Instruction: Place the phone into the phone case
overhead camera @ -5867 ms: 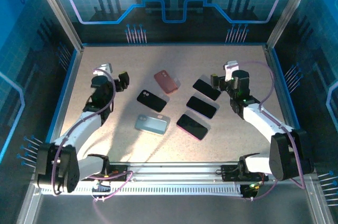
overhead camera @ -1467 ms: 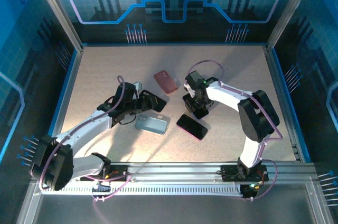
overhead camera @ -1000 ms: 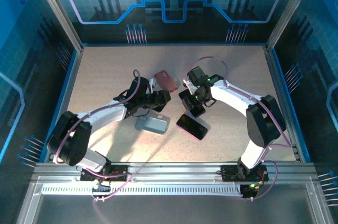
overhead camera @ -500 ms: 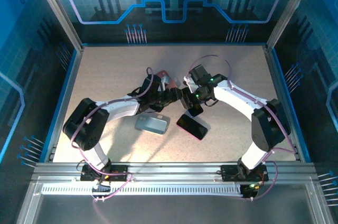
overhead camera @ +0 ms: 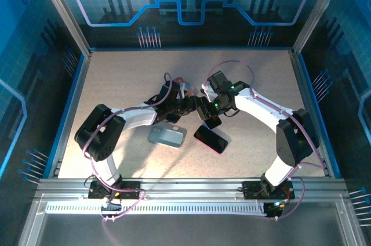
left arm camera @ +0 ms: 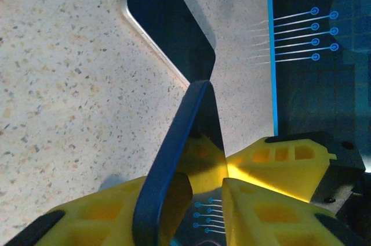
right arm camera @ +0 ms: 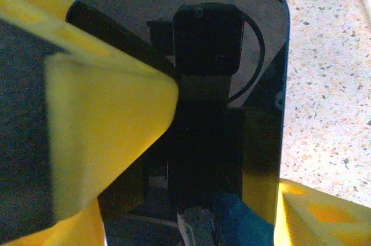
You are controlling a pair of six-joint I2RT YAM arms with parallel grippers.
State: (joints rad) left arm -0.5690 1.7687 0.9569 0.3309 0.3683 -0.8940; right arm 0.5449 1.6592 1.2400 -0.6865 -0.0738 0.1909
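A blue-edged phone (overhead camera: 210,120) with a dark glass screen hangs tilted above the table's middle. My right gripper (overhead camera: 211,110) is shut on it across its width; in the right wrist view the phone (right arm camera: 255,37) sits between the yellow fingers (right arm camera: 104,118) of the right gripper (right arm camera: 232,141). My left gripper (overhead camera: 196,107) meets it from the left. In the left wrist view the phone (left arm camera: 186,118) stands edge-on between the fingers of the left gripper (left arm camera: 197,187), with a narrow gap on the screen side. A grey-blue phone case (overhead camera: 166,136) lies just below the left arm.
A pink case (overhead camera: 180,83) lies behind the left wrist, partly hidden. A dark phone (overhead camera: 210,139) lies flat below the grippers. Another dark phone with a silver edge (left arm camera: 168,20) lies on the table beyond the left fingers. Blue walls (overhead camera: 69,101) border the table.
My left arm has reached right to meet the right gripper, and its jaws have narrowed around the phone's edge. The right gripper has brought the lifted phone toward the middle.
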